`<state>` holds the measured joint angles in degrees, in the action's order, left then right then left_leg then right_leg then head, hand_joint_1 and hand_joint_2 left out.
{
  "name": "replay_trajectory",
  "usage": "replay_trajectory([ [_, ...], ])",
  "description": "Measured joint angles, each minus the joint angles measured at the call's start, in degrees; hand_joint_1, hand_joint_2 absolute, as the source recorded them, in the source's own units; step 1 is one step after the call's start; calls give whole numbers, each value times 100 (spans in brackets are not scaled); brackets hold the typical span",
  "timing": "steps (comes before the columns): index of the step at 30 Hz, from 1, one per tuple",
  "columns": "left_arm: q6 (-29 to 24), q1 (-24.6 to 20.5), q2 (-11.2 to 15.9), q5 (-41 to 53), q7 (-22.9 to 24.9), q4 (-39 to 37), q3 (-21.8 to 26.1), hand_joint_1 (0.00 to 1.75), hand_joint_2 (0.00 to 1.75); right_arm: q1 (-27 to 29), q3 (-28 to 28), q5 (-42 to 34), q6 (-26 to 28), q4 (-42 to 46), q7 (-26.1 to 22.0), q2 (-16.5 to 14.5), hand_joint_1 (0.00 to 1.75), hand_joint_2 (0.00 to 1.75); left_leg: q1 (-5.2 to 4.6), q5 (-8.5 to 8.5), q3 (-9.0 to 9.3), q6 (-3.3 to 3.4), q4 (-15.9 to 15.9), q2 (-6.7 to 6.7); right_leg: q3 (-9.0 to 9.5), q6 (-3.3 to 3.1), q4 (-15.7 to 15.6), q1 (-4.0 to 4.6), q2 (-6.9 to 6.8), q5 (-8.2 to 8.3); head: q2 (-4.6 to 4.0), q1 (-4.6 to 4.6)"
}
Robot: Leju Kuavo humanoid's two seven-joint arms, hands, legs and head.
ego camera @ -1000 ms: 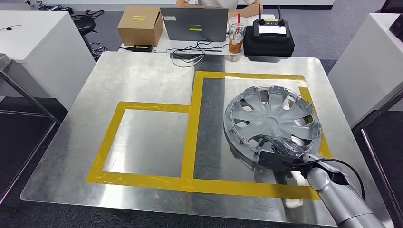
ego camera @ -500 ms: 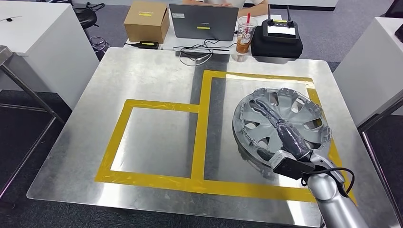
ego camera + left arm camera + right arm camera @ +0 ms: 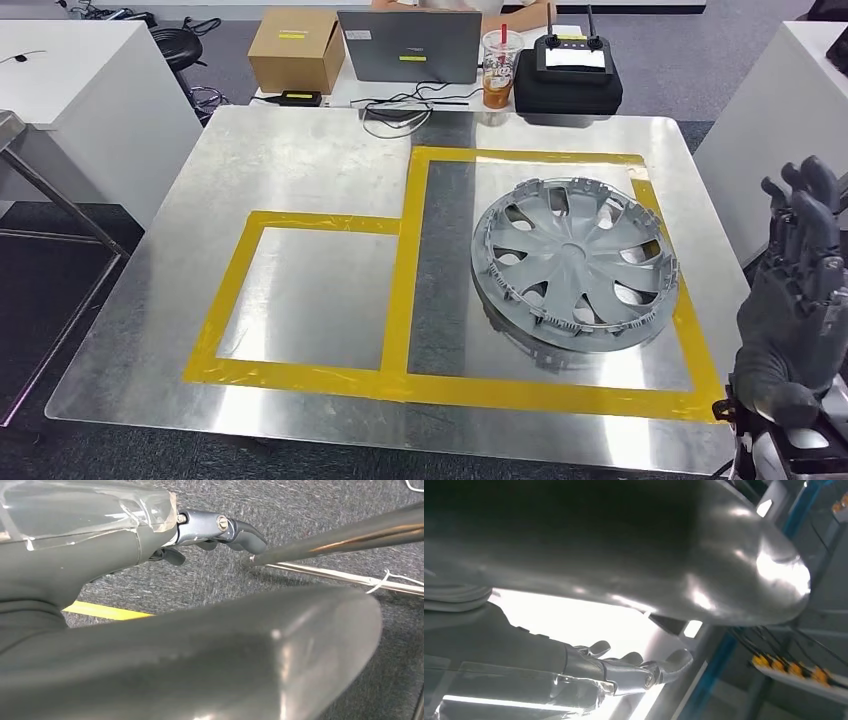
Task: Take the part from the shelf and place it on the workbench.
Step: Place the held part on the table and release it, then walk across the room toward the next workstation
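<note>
The right hand (image 3: pixel 800 290), raised off the surface's (image 3: pixel 300 160) near right corner, holds nothing, fingers spread; whether the left hand (image 3: pixel 220 530) is clenched cannot be told. The hubcap (image 3: pixel 574 262) lies flat toward the surface's right edge inside yellow tape (image 3: pixel 400 290): likely light, rigid plastic, with brittle rim clips, best gripped at the rim.
</note>
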<state>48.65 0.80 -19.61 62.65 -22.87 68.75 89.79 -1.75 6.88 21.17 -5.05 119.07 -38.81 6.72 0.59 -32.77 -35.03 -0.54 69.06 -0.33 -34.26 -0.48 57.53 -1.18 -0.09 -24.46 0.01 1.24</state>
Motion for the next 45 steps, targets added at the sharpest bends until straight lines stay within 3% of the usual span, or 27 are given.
replay_trajectory([
  [2,1,2,-4,-17,11,41,1,0,0,46,94,14,21,133,-38,-50,0,0,-26,257,480,78,-842,4,-8,21,-4,12,9,44,-1,-3],
  [3,2,0,-7,-23,15,61,-1,0,0,60,132,22,28,187,-50,-73,0,0,-49,321,625,115,-1112,7,-16,45,-6,17,10,69,0,-1],
  [7,-25,12,-20,-84,76,111,-1,0,0,149,238,50,46,312,-65,-133,0,0,-86,485,618,245,-1292,26,-65,174,-21,5,6,139,-1,-6],
  [9,-92,17,-40,-206,180,117,2,0,0,311,337,97,84,364,-59,-157,0,0,-61,641,541,315,-1371,39,-208,147,295,9,8,-163,-1,-18],
  [11,-167,26,-57,-314,271,117,3,0,0,584,473,168,137,390,-52,-194,0,0,-66,752,410,351,-1374,39,-448,115,1025,7,10,-662,0,-28],
  [13,-217,40,-67,-352,320,115,7,0,0,902,619,263,187,391,-27,-241,0,0,-75,848,271,349,-1356,37,-529,173,1571,1,9,-889,-1,-29],
  [14,-232,47,-73,-356,336,114,11,0,0,1057,701,325,206,390,-1,-271,0,0,-75,891,200,339,-1338,37,-414,230,1544,-6,8,-849,-1,-29],
  [16,-242,52,-86,-358,348,113,17,0,0,1315,872,483,214,388,82,-348,0,0,-72,955,60,304,-1268,37,135,323,833,-23,5,-653,-1,-30],
  [18,-237,56,-96,-348,346,113,19,0,0,1524,1046,673,137,389,175,-458,0,0,-83,1001,-42,246,-1186,33,626,286,95,-7,14,-592,0,-25],
  [19,-233,59,-97,-340,341,114,20,0,0,1627,1143,781,64,389,216,-527,0,0,-89,1025,-67,213,-1155,29,715,236,-70,7,21,-613,0,-25],
  [21,-211,78,-98,-329,332,114,22,0,0,1825,1353,1037,-128,386,295,-687,0,0,-82,1085,-82,147,-1142,21,672,136,-90,19,25,-575,0,-20],
  [23,-166,118,-103,-337,334,113,28,0,0,1980,1566,1342,-356,368,348,-861,0,0,-56,957,-141,80,-1047,20,593,36,-100,-2,7,-494,-1,-17],
  [24,-137,138,-104,-354,343,113,31,0,0,2055,1678,1489,-468,348,357,-948,0,0,-42,741,-200,44,-874,21,536,-7,-106,-18,-3,-437,0,-14],
  [26,-86,163,-104,-407,371,113,34,0,0,2184,1911,1753,-667,271,354,-1120,0,0,-15,132,-356,-24,-228,25,399,-45,-101,-17,-15,-323,0,-4],
  [27,-74,168,-104,-435,389,113,33,0,0,2229,2023,1862,-753,222,336,-1201,0,0,-5,-85,-412,-47,125,25,325,-44,-97,-13,-18,-263,0,-4],
  [28,-68,172,-103,-462,405,112,33,0,0,2256,2129,1974,-846,171,301,-1280,0,0,1,-168,-409,-58,371,25,257,-39,-93,-9,-19,-203,0,-4],
  [29,-68,176,-103,-488,421,111,33,0,0,2270,2237,2092,-950,123,245,-1361,0,0,4,-115,-318,-57,435,25,190,-30,-90,-5,-18,-141,0,-3],
  [30,-69,177,-103,-513,437,111,32,0,0,2276,2351,2207,-1066,82,175,-1445,0,0,4,24,-124,-43,288,25,129,-19,-87,0,-15,-83,0,-3],
  [32,-78,179,-95,-552,463,112,32,0,0,2278,2595,2387,-1261,20,40,-1623,0,0,-15,232,525,33,-533,19,33,16,-85,15,-9,29,1,-4],
  [34,-90,182,-86,-571,479,114,30,0,0,2270,2776,2458,-1353,-17,-25,-1756,0,0,-56,206,989,108,-1240,15,-2,75,-97,17,-14,122,0,-8],
  [35,-96,185,-81,-575,484,115,29,0,0,2264,2839,2471,-1376,-33,-35,-1806,0,0,-83,167,1052,140,-1385,16,-6,115,-109,8,-18,170,1,-3],
  [37,-103,188,-74,-581,487,117,29,0,0,2256,2923,2490,-1404,-54,-48,-1874,0,0,-101,276,976,215,-1431,27,-19,183,-139,-12,-22,252,0,7],
  [39,-108,188,-75,-596,490,117,28,0,0,2256,3005,2572,-1441,-73,-51,-1923,0,0,-88,459,864,305,-1511,52,-128,168,39,-1,-14,31,0,-1],
  [42,-132,190,-92,-663,517,107,27,0,0,2248,3122,2974,-1522,-173,42,-1960,0,0,-102,710,598,364,-1536,87,-379,94,1004,3,-7,-731,0,-17],
  [43,-142,191,-99,-694,534,99,27,0,0,2238,3179,3181,-1536,-253,107,-1972,0,0,-112,780,500,365,-1520,92,-400,123,1300,1,-7,-840,0,-17],
  [44,-155,191,-105,-727,556,88,27,0,0,2219,3267,3431,-1538,-372,177,-1984,0,0,-119,846,392,363,-1495,95,-340,177,1445,-1,-7,-827,0,-17],
  [45,-166,191,-108,-762,581,73,26,0,0,2186,3390,3708,-1542,-524,236,-1995,0,0,-122,904,288,356,-1458,95,-177,241,1377,-2,-7,-719,0,-18],
])
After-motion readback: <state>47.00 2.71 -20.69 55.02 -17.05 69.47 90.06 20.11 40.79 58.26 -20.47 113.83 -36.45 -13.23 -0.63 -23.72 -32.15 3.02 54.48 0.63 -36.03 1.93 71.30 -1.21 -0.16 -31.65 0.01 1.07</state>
